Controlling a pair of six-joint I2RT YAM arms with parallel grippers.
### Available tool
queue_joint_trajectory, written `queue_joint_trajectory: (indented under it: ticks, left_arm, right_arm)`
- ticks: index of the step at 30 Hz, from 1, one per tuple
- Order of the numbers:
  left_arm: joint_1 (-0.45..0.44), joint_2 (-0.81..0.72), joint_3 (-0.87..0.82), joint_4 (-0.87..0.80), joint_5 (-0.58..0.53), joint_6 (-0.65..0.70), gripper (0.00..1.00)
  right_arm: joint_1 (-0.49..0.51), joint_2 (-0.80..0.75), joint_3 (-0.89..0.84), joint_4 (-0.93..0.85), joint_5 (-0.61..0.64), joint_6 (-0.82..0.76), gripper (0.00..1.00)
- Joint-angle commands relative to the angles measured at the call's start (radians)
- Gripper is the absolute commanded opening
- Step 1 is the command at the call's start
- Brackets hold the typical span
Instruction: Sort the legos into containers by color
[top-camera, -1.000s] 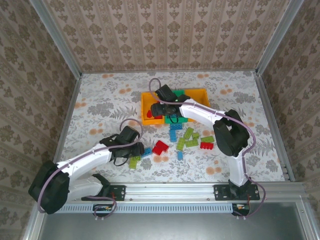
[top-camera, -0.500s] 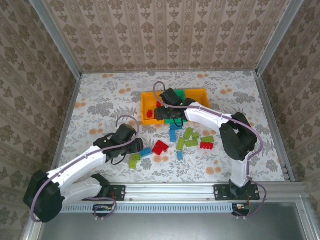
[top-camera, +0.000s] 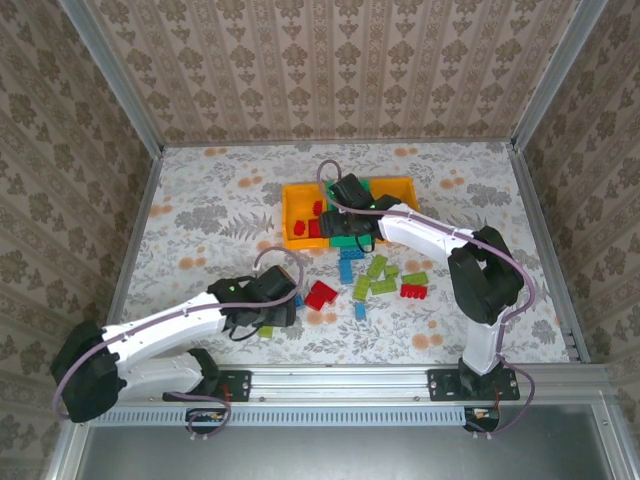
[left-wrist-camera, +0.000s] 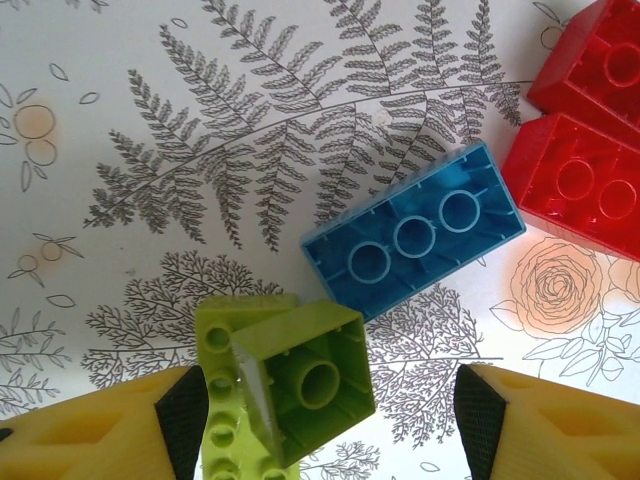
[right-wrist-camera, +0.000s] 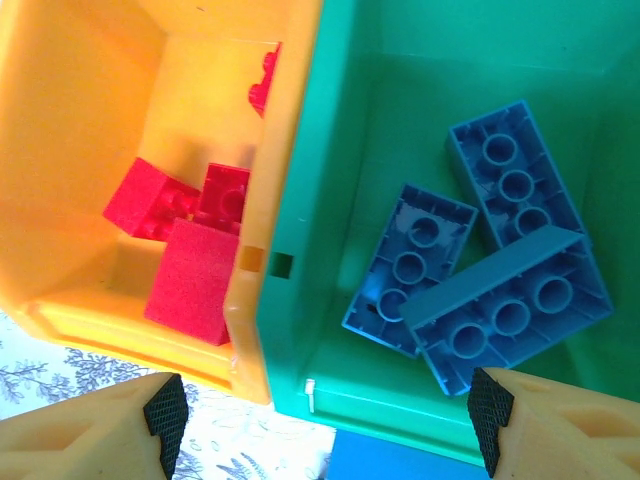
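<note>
Floral tbl (top-camera: 200, 200), wallpaper walls (top-camera: 330, 70).

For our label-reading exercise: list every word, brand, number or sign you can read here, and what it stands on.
No readable text anywhere.
Lime green brick, blue brick and red bricks under the left wrist camera: no legible marks.
Orange-yellow bin and green bin: plain walls.
Table cloth: flower and fern prints, no lettering.
</note>
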Motion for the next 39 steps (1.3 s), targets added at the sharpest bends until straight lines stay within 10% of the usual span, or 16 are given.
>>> queue_joint_trajectory:
  ticks: [1, 39]
  left_arm:
    - [-0.021, 0.045, 0.031, -0.026, -0.042, -0.042, 0.7]
    - [-0.09, 0.249, 0.122, -0.119, -0.15, -0.055, 0.51]
  right_arm:
    - [-0.008, -0.042, -0.021, -0.009, 0.0, -0.004, 0.78]
    - [-0.067, -0.081, -0.097, 0.04, -0.06, 0.028, 0.78]
